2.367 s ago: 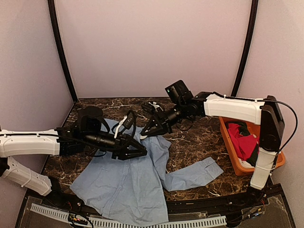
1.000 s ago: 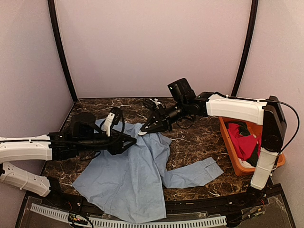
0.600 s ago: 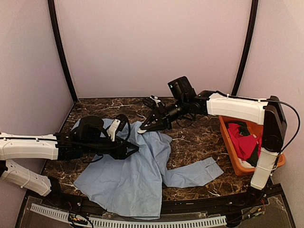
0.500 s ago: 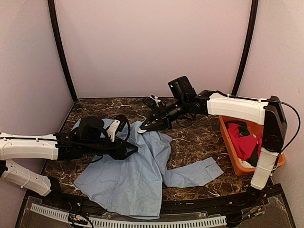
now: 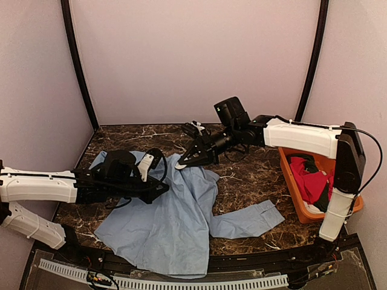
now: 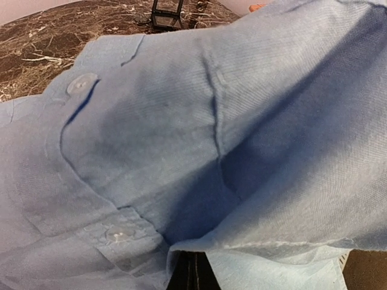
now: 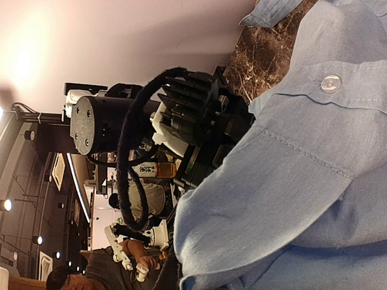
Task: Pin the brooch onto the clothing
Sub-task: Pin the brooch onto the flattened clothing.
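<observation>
The clothing, a light blue shirt (image 5: 175, 223), lies spread over the marble table with one sleeve trailing right. My left gripper (image 5: 162, 191) is at the raised cloth, well above the table. In the left wrist view its dark fingers (image 6: 195, 273) are together, and a fold of the shirt (image 6: 181, 121) covers their tips. My right gripper (image 5: 181, 163) is shut on the shirt's upper edge and holds it lifted off the table. The right wrist view shows buttoned cloth (image 7: 290, 181) bunched at that grip. I cannot pick out the brooch in any view.
An orange bin (image 5: 289, 176) with a red garment (image 5: 308, 178) stands at the right edge. Pale walls close in the back and both sides.
My left gripper stood open over the shirt, moved down and a little to the left and closed on the cloth. The right gripper kept the raised shirt edge nearly still.
</observation>
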Robot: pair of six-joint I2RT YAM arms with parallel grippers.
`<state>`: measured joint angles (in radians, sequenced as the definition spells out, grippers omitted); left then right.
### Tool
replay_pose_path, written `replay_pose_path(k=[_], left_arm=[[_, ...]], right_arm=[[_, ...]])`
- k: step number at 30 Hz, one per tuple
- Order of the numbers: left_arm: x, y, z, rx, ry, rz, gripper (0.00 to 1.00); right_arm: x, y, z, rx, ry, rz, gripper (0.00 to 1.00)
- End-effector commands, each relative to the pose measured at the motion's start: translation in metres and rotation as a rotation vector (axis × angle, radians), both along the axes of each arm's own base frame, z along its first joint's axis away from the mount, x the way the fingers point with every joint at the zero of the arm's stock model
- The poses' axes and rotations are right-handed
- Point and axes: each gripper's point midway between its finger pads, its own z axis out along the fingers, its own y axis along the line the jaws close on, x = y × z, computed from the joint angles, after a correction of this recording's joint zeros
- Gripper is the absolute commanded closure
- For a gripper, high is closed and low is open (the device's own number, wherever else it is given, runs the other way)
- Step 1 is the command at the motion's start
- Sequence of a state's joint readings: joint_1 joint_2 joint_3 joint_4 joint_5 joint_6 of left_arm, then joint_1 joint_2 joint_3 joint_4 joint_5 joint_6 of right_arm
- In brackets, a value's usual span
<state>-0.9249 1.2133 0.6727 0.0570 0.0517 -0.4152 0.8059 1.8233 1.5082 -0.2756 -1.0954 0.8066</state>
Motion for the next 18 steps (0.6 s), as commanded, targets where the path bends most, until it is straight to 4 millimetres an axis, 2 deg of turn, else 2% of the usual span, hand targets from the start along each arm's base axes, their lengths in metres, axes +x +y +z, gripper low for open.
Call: replay_pose_path(k=[1,5,7,8,9,11,13,15,18], left_arm=[[0.014,0.015,0.022,0.054,-0.112,0.060,0.99],[0.026,0.038,0.031,0.121,-0.179,0.132,0.99],[0.028,0.041,0.032,0.110,-0.168,0.120,0.96],[0.028,0.040,0.032,0.096,-0.164,0.106,0.80],[0.025,0.035,0.031,0.072,-0.147,0.069,0.73],[0.016,0.021,0.031,0.011,-0.120,-0.019,0.45],[0.007,0.011,0.029,-0.032,-0.093,-0.088,0.34],[-0.001,0.003,0.028,-0.074,-0.079,-0.145,0.27],[-0.011,-0.003,0.030,-0.119,-0.064,-0.205,0.25]], right_arm=[[-0.001,-0.005,0.016,0.061,-0.060,0.009,1.00],[0.004,-0.009,0.007,0.052,-0.061,-0.004,1.00],[0.008,-0.011,0.005,0.050,-0.058,-0.009,1.00],[0.009,-0.012,0.004,0.050,-0.059,-0.010,1.00],[0.010,-0.012,0.004,0.050,-0.059,-0.012,1.00],[0.011,-0.012,0.003,0.051,-0.059,-0.011,1.00],[0.012,-0.013,0.003,0.052,-0.057,-0.011,1.00],[0.013,-0.015,0.003,0.053,-0.057,-0.012,1.00],[0.012,-0.015,0.002,0.053,-0.057,-0.011,1.00]])
